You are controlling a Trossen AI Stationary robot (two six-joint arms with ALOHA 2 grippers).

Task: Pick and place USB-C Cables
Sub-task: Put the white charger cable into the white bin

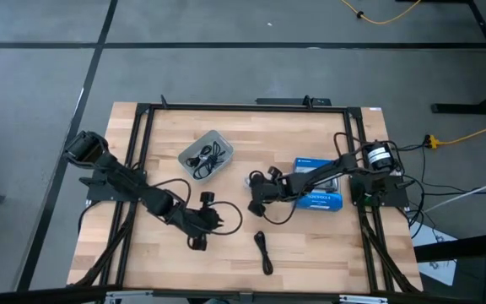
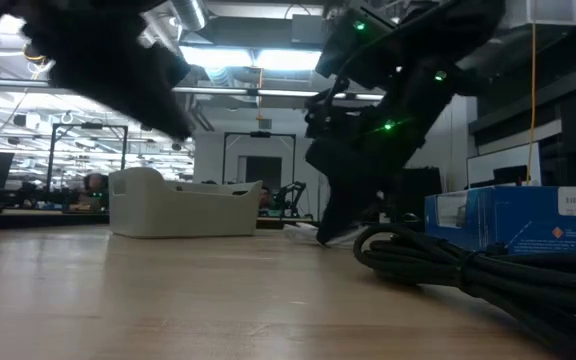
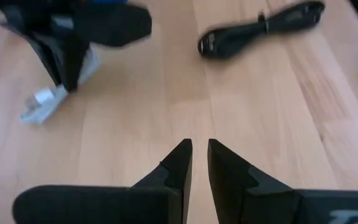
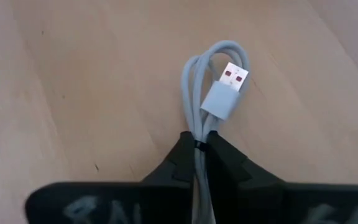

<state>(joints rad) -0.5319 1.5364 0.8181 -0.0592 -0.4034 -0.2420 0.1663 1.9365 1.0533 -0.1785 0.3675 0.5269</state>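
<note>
My right gripper (image 1: 256,201) is at the table's middle, shut on a white-grey coiled USB cable (image 4: 213,81), which also shows in the left wrist view (image 3: 42,102) and in the low view (image 2: 333,232). My left gripper (image 1: 220,217) hovers just left of it, shut but for a thin slit and empty (image 3: 199,149). A black coiled cable (image 1: 262,252) lies flat on the table near the front edge; it also shows in the left wrist view (image 3: 260,28) and in the low view (image 2: 448,262). Several more cables lie in the grey tray (image 1: 205,154). My right gripper pinches the white-grey bundle between its two fingers across its strands (image 4: 199,142), back from the looped end with the USB plug (image 4: 227,87). The fingers come slanting down from the table's right. The looped end sticks out past the fingertips, low over the wood; whether it touches, I cannot tell.
A blue retail box (image 1: 319,190) lies right of centre under the right arm; it also shows in the low view (image 2: 528,220). The tray stands at the far left of centre and also shows in the low view (image 2: 178,205). A dark frame (image 1: 226,107) runs round the table.
</note>
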